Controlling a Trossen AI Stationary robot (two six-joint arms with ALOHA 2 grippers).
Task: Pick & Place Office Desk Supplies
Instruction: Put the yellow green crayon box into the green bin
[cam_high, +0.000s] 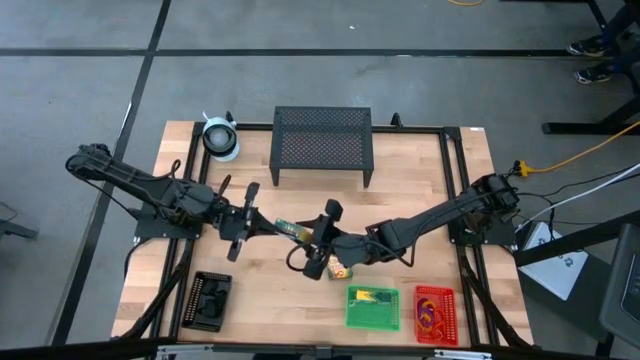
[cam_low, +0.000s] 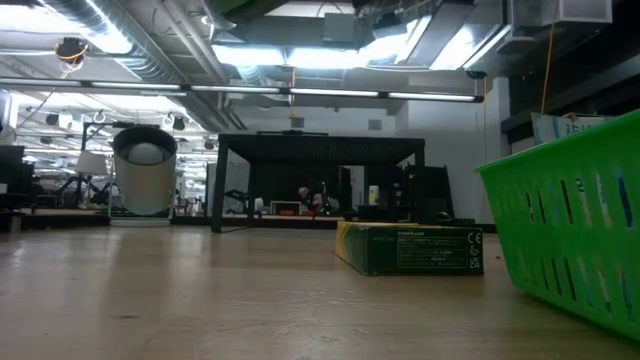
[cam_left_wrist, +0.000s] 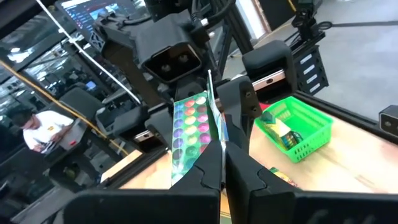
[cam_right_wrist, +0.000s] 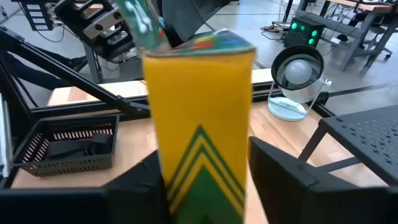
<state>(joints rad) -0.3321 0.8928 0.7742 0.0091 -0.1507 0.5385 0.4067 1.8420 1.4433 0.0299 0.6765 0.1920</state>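
A yellow-green crayon box (cam_high: 290, 230) hangs in the air above the middle of the table, between my two grippers. My left gripper (cam_high: 258, 225) comes from the table's left and is shut on it. My right gripper (cam_high: 312, 240) comes from the right, with its fingers on either side of the box (cam_right_wrist: 199, 124). The box face with coloured dots (cam_left_wrist: 191, 124) shows in the left wrist view. Another small green-yellow box (cam_low: 410, 250) lies flat on the table near the green tray (cam_high: 372, 307). My left gripper pinches a thin flap edge of the crayon box (cam_left_wrist: 214, 134) between its two shut fingers (cam_left_wrist: 205, 171), coming about level from the table's left. The box stands out beyond the fingers, clear of the table. My right gripper has the crayon box's body between its two fingers (cam_right_wrist: 280, 171), one on each narrow side (cam_right_wrist: 242, 162). It comes about level from the table's right. The box fills the gap between them and stands upright in that view, clear of the table.
A black tray (cam_high: 210, 300) sits at the near left and a red tray (cam_high: 435, 313) at the near right, beside the green one. A black mesh stand (cam_high: 322, 145) and a whitish lamp (cam_high: 220, 138) are at the far edge.
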